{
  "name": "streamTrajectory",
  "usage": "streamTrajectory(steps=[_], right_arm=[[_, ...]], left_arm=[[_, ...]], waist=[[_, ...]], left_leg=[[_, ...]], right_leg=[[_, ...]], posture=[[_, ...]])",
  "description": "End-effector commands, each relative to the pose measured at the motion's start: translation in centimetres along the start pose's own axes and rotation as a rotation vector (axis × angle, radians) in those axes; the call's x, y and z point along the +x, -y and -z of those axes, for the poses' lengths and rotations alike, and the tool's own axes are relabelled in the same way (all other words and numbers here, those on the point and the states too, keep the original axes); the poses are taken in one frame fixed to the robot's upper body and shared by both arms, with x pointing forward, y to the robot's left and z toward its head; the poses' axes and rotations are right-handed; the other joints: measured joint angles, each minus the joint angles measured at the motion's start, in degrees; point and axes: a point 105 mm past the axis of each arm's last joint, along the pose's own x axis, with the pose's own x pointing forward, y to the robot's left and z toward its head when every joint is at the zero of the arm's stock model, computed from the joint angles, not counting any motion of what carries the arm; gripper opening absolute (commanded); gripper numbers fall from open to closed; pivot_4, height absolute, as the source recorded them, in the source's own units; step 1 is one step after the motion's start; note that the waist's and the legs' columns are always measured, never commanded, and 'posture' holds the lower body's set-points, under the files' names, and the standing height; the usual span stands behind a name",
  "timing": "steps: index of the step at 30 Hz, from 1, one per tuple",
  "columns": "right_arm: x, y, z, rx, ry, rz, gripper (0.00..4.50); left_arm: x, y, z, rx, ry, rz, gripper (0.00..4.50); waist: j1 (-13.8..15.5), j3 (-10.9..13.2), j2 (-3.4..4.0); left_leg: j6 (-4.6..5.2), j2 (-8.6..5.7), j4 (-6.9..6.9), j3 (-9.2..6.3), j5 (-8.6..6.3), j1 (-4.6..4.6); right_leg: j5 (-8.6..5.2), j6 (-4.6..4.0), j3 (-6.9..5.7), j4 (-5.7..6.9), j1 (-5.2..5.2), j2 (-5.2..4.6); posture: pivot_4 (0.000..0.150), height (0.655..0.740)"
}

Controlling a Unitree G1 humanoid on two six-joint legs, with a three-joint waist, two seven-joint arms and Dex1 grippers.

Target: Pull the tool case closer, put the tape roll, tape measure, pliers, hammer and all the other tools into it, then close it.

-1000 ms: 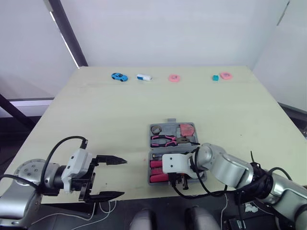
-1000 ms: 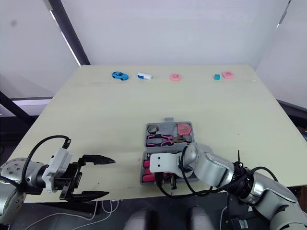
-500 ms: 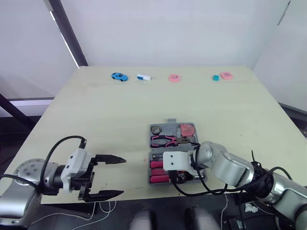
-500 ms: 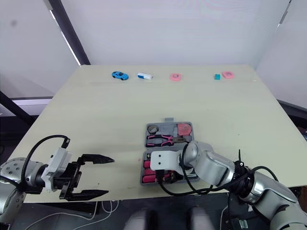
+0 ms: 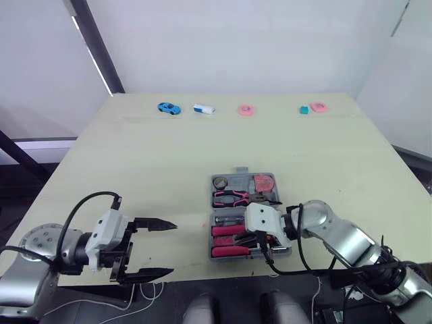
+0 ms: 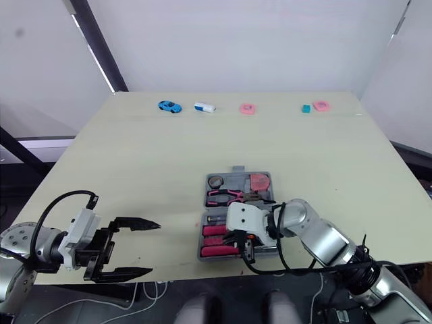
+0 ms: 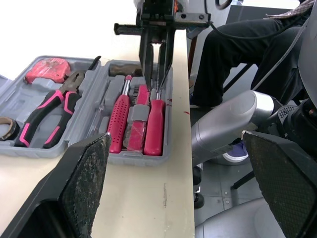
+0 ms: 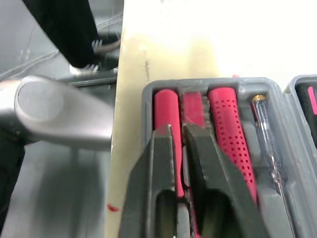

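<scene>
From my head cameras, a cream table (image 5: pixel 135 162) stretches ahead, and the grey tool case (image 5: pixel 236 181) lies open near its front edge, to my right of centre. The case's far half holds the tape roll (image 5: pixel 219 181), the red tape measure (image 5: pixel 262 182) and the pink-handled pliers (image 5: pixel 233 197). Its near half holds red-handled tools (image 5: pixel 226 233) lying side by side. My right gripper (image 5: pixel 265 250) sits over that near half, at its right end. My left gripper (image 5: pixel 158 250) hangs at the table's front edge, well apart from the case, with its 2 black fingers spread wide. Along the far edge sit a blue toy car (image 5: pixel 167 108), a white and blue block (image 5: pixel 202 109), a pink ring (image 5: pixel 245 110) and 2 more small pieces, 1 teal (image 5: pixel 304 109) and 1 pink (image 5: pixel 318 106). From my left wrist, my own fingers (image 7: pixel 86 183) stand far apart, framing the open case across the table. My right gripper shows there above the red handles, and a person's leg in dark trousers (image 7: pixel 237 39) is beyond the table edge. From my right wrist, my 2 fingers (image 8: pixel 161 163) are drawn nearly together with only a thin slit between them, their tips just over the red handles. A clear-handled screwdriver (image 8: pixel 265 134) lies beside those handles. I cannot tell whether the tips pinch anything.
</scene>
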Motion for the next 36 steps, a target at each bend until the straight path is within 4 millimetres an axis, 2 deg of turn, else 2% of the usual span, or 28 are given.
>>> streamTrajectory(steps=[1,7,13,18,19,24,26,30,34,36], right_arm=[[-0.2,0.4,0.0,-0.025,0.063,0.018,0.11],[0.7,0.0,2.3,-0.006,0.064,0.007,0.11],[1.2,-0.5,5.9,0.038,-0.008,0.018,0.11],[0.9,-0.4,6.2,0.041,-0.002,0.038,0.11],[0.6,-0.1,5.7,0.044,0.024,0.055,0.11],[-1.9,1.2,2.9,0.080,0.210,0.188,0.11],[-3.3,1.4,2.5,0.093,0.270,0.240,0.11],[-6.7,2.4,3.4,0.166,0.328,0.405,0.11],[-10.1,3.3,4.9,0.169,0.341,0.581,0.11],[-12.5,3.4,6.1,0.210,0.352,0.672,0.11]], left_arm=[[-0.1,0.1,-0.3,0.029,0.002,0.019,4.50],[-0.1,0.1,-0.2,0.032,0.001,0.020,4.50],[-0.3,0.0,-0.3,0.028,0.009,0.002,4.50],[-0.3,-0.1,-0.2,0.026,0.011,-0.007,4.50],[-0.3,-0.1,-0.2,0.024,0.013,-0.010,4.50],[-0.4,-0.6,-0.2,-0.006,0.061,-0.075,4.50],[-0.6,-0.9,-0.1,-0.024,0.084,-0.113,4.50],[-1.1,-1.9,0.2,-0.071,0.146,-0.238,4.50],[-1.8,-2.7,1.4,-0.096,0.141,-0.351,4.50],[-2.4,-3.3,2.2,-0.120,0.140,-0.437,4.50]], waist=[[0.0,0.0,0.00],[0.0,0.0,0.00],[0.1,0.0,-0.02],[0.1,0.0,-0.05],[0.1,0.0,-0.05],[0.6,0.0,-0.04],[1.0,0.0,-0.04],[1.3,0.0,-0.05],[1.4,0.0,-0.06],[1.4,0.0,-0.05]], left_leg=[[0.00,0.00,0.00,0.00,0.00,0.01],[0.00,0.00,-0.01,0.02,0.00,0.00],[0.00,0.00,0.00,0.01,0.00,0.04],[0.00,0.00,0.02,0.01,0.00,0.10],[0.00,0.00,0.02,0.00,0.00,0.10],[0.00,0.00,0.02,0.01,0.00,0.06],[0.00,0.00,0.01,0.00,0.00,0.04],[0.00,0.01,0.01,0.01,0.00,0.07],[0.00,-0.01,0.04,0.01,0.00,0.07],[0.00,-0.01,0.04,0.02,0.00,0.08]], right_leg=[[0.00,0.00,0.00,0.01,0.00,0.01],[0.01,-0.02,0.01,0.00,0.01,0.01],[0.01,-0.01,0.01,0.01,0.03,0.01],[-0.01,0.02,0.02,0.04,0.07,0.01],[-0.01,0.02,0.02,0.04,0.08,0.01],[0.01,-0.02,0.03,0.02,0.07,0.00],[0.01,-0.02,0.04,0.01,0.06,0.00],[-0.01,0.02,0.03,0.02,0.07,0.01],[-0.02,0.04,0.03,0.03,0.08,0.01],[-0.02,0.04,0.04,0.03,0.09,0.01]], posture=[[0.150,0.7395],[0.150,0.7395],[0.150,0.7395],[0.150,0.7395],[0.150,0.7395],[0.150,0.7395],[0.150,0.7395],[0.150,0.7395],[0.150,0.7395],[0.150,0.7395]])
